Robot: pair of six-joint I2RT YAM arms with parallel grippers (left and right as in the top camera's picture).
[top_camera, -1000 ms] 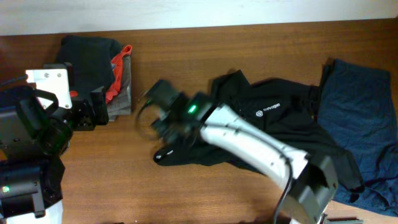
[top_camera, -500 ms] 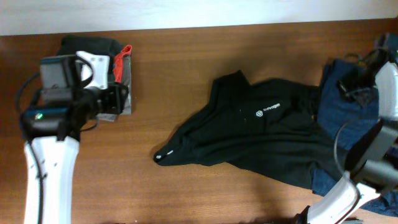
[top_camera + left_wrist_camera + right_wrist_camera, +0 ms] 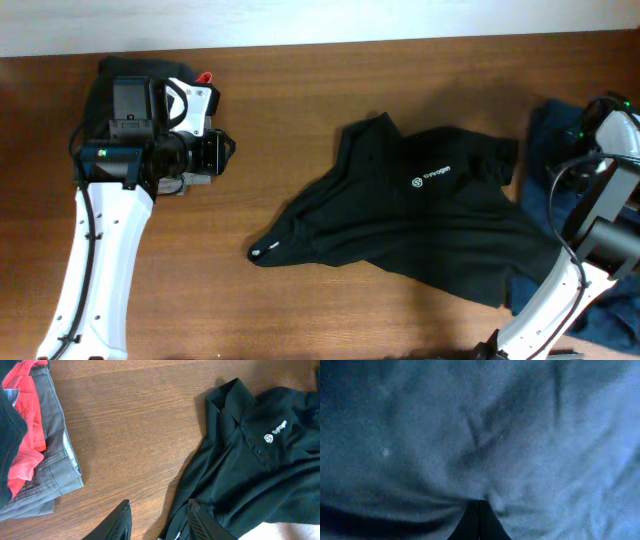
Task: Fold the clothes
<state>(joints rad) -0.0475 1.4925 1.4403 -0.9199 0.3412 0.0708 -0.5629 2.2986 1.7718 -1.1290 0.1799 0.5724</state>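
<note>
The black polo shirt [image 3: 430, 225] lies crumpled and unfolded on the wooden table [image 3: 300, 90], and everything else is easiest placed from it. Its collar [image 3: 366, 132] points toward the far edge. The small white logo [image 3: 432, 178] sits face up on the chest. One sleeve stretches out toward the near left, with a bit of white print at its hem [image 3: 262, 250].

Across a stretch of bare wood to the shirt's left is a pile of folded clothes [image 3: 45, 460]. It has grey trousers at the bottom, something red [image 3: 22, 430] on them and a black piece on top.

The left gripper [image 3: 220, 150] hangs above the table between that pile and the shirt, nearer the pile. Its camera shows both fingers [image 3: 119, 522] spread apart with nothing between them. The shirt's sleeve end lies just under the right-hand finger.

On the shirt's other side, touching its right edge and partly tucked under it, lies a rumpled blue garment [image 3: 550, 125]. The right arm is bent over this garment. From its wrist view the right gripper [image 3: 479, 507] has its fingers pressed together. The blue cloth puckers into creases right at the tips, so it looks pinched on that cloth, well off the shirt.
</note>
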